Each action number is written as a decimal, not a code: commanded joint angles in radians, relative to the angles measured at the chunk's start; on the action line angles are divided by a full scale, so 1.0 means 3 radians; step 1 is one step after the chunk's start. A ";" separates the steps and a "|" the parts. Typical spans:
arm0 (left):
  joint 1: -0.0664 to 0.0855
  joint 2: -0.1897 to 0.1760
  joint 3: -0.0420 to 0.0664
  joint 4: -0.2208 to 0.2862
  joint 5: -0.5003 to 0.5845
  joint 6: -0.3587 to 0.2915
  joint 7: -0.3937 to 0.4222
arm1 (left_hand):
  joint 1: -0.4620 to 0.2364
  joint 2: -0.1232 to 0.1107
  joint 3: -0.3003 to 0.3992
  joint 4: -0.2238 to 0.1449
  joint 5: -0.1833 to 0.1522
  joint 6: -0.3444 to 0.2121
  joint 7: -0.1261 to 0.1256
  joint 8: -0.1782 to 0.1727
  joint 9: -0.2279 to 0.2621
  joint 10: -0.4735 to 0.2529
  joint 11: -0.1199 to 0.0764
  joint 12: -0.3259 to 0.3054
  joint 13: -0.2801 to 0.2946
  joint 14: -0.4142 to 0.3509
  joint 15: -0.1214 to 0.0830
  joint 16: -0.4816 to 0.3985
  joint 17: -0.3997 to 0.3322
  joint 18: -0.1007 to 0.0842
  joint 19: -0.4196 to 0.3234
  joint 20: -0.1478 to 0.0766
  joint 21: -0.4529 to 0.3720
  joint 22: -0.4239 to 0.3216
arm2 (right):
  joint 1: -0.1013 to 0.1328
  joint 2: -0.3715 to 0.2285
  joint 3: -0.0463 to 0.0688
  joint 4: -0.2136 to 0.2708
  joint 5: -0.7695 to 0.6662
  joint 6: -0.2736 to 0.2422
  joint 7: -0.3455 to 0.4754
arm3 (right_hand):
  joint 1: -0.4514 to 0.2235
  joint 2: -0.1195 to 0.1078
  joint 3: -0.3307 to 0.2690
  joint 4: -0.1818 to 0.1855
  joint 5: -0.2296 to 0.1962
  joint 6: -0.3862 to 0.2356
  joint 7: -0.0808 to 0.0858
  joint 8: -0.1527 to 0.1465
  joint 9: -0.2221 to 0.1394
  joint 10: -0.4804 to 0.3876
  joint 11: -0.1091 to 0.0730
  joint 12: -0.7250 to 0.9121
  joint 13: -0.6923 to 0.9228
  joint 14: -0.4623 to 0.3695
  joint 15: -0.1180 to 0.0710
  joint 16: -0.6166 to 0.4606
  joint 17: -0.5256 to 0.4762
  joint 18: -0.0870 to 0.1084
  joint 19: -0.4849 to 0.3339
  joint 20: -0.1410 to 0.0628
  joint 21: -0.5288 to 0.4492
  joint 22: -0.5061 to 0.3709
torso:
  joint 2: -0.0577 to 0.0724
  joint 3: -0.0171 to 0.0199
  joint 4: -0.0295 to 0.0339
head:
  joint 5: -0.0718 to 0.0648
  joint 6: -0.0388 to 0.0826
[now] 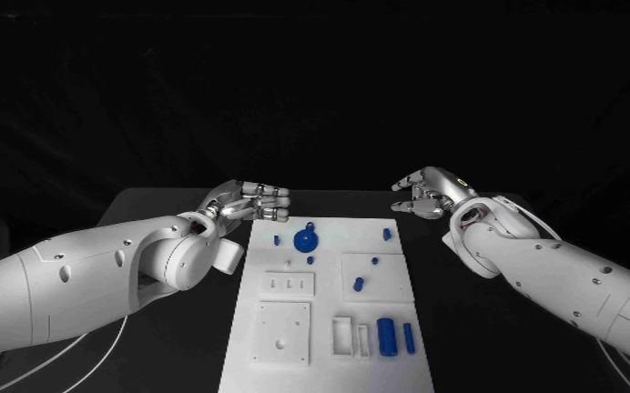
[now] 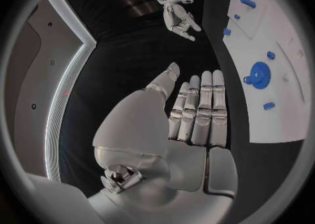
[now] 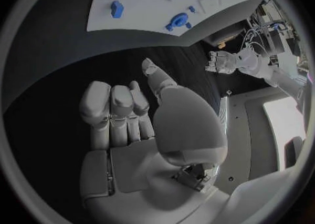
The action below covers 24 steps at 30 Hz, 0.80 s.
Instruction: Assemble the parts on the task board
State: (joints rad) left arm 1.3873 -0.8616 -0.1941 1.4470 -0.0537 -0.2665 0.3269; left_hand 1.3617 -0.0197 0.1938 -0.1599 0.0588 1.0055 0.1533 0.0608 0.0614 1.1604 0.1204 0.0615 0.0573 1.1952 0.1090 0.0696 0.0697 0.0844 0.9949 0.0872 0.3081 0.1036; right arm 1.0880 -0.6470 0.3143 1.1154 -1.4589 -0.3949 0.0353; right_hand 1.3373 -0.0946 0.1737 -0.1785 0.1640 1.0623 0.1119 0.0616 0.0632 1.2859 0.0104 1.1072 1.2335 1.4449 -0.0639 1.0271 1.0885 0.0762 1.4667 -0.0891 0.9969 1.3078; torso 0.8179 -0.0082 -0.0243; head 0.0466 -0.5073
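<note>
The white task board (image 1: 329,373) lies in the middle of the black table. A round blue part (image 1: 306,239) with a small tab lies near its far edge, with small blue pieces (image 1: 357,283) around it. Two blue cylinders (image 1: 386,335) lie at the near right. My left hand (image 1: 249,201) hovers just off the board's far left corner, fingers straight and side by side (image 2: 197,113), holding nothing. My right hand (image 1: 427,192) hovers off the far right corner, fingers loosely bent (image 3: 125,124) and empty. The round blue part (image 2: 260,71) lies beside my left hand's fingertips.
White raised blocks (image 1: 284,330) and slotted holders (image 1: 344,333) stand on the board's near half. Black table (image 1: 171,357) runs down both sides of the board. Each wrist view shows the other hand (image 2: 178,16) (image 3: 220,61) across the board (image 3: 144,3).
</note>
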 commanded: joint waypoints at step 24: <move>-0.0079 0.0060 0.0002 -0.0099 -0.0048 0.0098 0.0030 | -0.0050 -0.0014 -0.0027 0.0030 0.0009 -0.0066 0.0008 0.0004 0.0004 -0.0113 0.0028 -0.0008 0.0001 -0.0024 0.0000 -0.0010 0.0001 -0.0013 -0.0029 0.0020 0.0015 -0.0003 | -0.0174 0.0356 0.0005 -0.0892 0.0224 0.0574 0.0671 | 0.0106 0.0111 -0.0389 -0.0069 0.0055 -0.0308 -0.0007 -0.0005 -0.0009 -0.0090 -0.0022 -0.0060 -0.0057 -0.0046 0.0000 -0.0039 -0.0008 -0.0018 0.0001 0.0021 -0.0056 0.0417 | 0.0046 0.0163 0.0028 | -0.0070 -0.0013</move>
State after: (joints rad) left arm 1.3637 -0.8467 -0.1942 1.4166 -0.0630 -0.2546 0.3338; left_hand 1.3453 -0.0244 0.1875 -0.1536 0.0588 0.9911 0.1570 0.0609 0.0614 1.1327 0.1274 0.0616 0.0573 1.1952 0.1090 0.0696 0.0699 0.0847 0.9914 0.0909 0.3146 0.1042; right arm 1.0373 -0.5444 0.3157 0.8559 -1.3912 -0.2597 0.2160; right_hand 1.3664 -0.0657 0.0599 -0.1933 0.1810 0.9769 0.1100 0.0616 0.0620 1.2666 0.0054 1.0944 1.2176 1.4373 -0.0639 1.0183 1.0855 0.0759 1.4667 -0.0891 0.9853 1.3076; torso 0.8286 0.0360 -0.0184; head 0.0257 -0.5123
